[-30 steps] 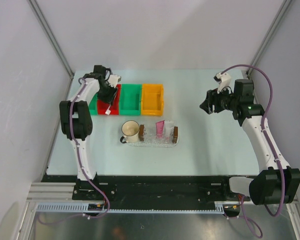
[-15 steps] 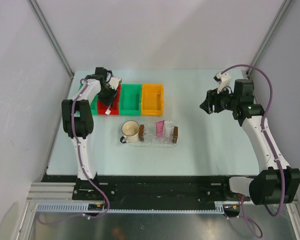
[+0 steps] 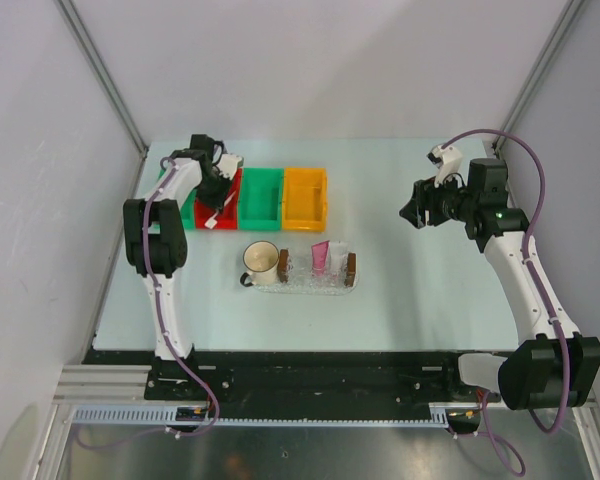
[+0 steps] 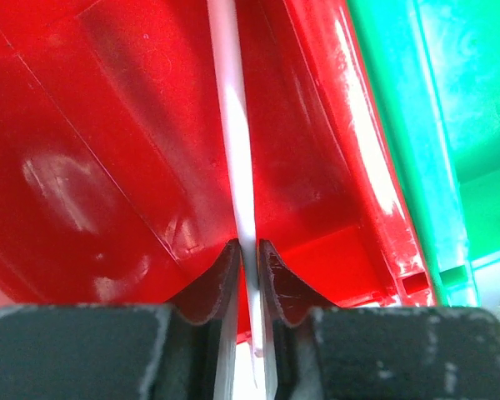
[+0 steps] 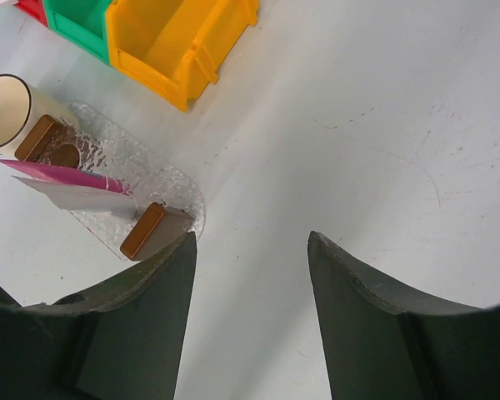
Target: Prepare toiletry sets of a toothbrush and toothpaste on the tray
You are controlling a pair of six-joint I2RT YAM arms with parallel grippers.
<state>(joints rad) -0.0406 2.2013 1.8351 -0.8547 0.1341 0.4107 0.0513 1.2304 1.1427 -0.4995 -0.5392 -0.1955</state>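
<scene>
Grips the toothbrush [image 4: 233, 125] in the left claw [image 4: 248, 250], jaws drawn in to the width of the slim white handle, a pad pressed on either side. Holds it down inside the red bin [image 4: 108, 167], handle running straight ahead of the claw, green bin [image 4: 450, 125] just to the claw's right. Cannot tell whether the far end touches the bin floor.

Holds the right claw [image 5: 250, 275] spread wide with nothing in it, above the table [image 5: 383, 167]. Ahead and to the left of that claw: the clear textured tray [image 5: 143, 231], resting on the table next to a cup [image 5: 4, 108], with the pink toothpaste [image 5: 58, 176] already between the tray's brown end blocks.

Probably risks a slip from here: thin, smooth handle, narrow pinch seemingly near one end, so a long free length likely to pivot or swing during the carry. Could snag the bin wall if drawn out too low. Could also topple the toothpaste, shove the light tray across the table or clip the cup if lowered off-line, given how little room lies between the blocks.
</scene>
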